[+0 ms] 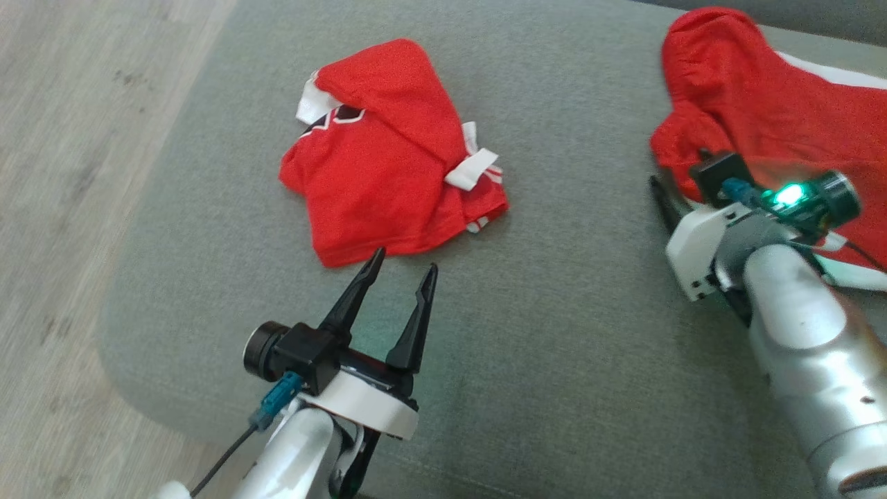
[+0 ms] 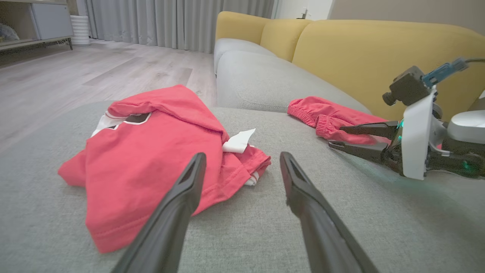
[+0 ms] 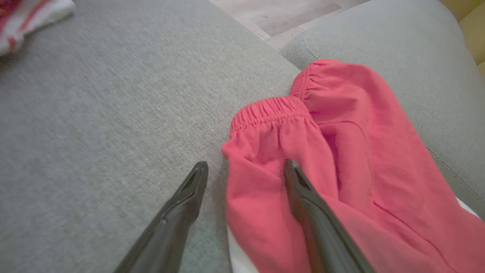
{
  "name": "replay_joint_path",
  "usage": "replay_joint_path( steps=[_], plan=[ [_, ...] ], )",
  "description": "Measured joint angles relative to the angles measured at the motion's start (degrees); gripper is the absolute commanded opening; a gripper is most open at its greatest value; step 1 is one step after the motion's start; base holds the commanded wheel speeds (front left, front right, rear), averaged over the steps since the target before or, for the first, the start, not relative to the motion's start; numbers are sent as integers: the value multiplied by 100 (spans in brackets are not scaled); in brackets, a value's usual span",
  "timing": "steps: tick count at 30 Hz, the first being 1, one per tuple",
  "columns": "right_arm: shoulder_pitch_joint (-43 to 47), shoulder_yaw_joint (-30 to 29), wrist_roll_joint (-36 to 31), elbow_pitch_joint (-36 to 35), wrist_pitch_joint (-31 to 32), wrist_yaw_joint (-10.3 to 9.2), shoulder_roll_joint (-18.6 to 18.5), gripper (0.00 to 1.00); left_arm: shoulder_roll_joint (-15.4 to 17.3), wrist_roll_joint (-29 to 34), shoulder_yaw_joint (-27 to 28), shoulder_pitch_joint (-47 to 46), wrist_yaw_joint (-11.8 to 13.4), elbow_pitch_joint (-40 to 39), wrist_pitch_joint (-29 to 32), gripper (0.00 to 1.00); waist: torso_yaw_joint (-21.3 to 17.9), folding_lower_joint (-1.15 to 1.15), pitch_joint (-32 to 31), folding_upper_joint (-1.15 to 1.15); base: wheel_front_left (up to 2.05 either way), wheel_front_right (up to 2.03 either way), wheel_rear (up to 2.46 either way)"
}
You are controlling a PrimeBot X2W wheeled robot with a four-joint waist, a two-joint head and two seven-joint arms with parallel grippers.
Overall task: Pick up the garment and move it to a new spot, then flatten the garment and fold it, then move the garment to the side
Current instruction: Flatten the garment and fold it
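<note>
A red garment with white trim (image 1: 378,163) lies folded on the grey cushion (image 1: 554,333); in the left wrist view the same folded garment (image 2: 144,151) is just ahead and to the left. My left gripper (image 1: 404,262) hovers open at its near edge, empty (image 2: 242,157). A second red garment with elastic cuffs (image 1: 748,104) lies bunched at the right (image 3: 341,151). My right gripper (image 3: 245,165) is open at its edge, one finger over the red cloth and the other over bare cushion. The left wrist view has this right gripper (image 2: 336,136) side-on beside the cuffs.
Wooden floor (image 1: 62,173) runs along the cushion's left edge. A yellow sofa back (image 2: 379,53) rises behind the seat, with another grey seat cushion (image 2: 265,79) beyond. Curtains (image 2: 151,19) and a low cabinet (image 2: 34,22) stand far off.
</note>
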Motion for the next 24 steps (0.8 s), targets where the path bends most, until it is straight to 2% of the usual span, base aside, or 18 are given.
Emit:
replay_joint_path(
  steps=[3, 4, 5, 9, 14, 19, 24],
  plan=[
    [-218, -45, -209, 342, -3, 0, -59, 100, -2, -20, -13, -2, 42, -8, 0, 100, 118, 0, 82, 0, 0, 0, 0],
    [-277, -76, -226, 408, -45, 0, -48, 47, -1, -21, -13, -3, 55, -10, 0, 100, 141, 0, 103, 0, 0, 0, 0],
    [-336, -120, -223, 485, -115, 0, -26, 0, -2, -32, -15, -4, 65, -9, 0, 100, 154, 1, 113, 0, 0, 0, 0],
    [-352, -300, 1, 724, -533, -1, 209, 0, -2, -63, -1, -2, 91, 5, 0, 100, 96, 0, 39, 0, 0, 0, 0],
    [-298, -222, 435, 835, -1032, 0, 553, 0, -2, 2, 65, 15, 90, 41, 0, 100, -75, 0, -96, 0, 0, 0, 0],
    [-87, 382, 1198, 693, -1273, 0, 694, 0, -1, 185, 241, 110, 75, 96, 0, 100, -415, 0, -307, 0, 0, 0, 0],
    [560, 1464, 2526, 56, -1104, 0, 703, 0, 0, 293, 388, 274, 32, 130, 0, 100, -756, -1, -570, 0, 0, 0, 0]
  ],
)
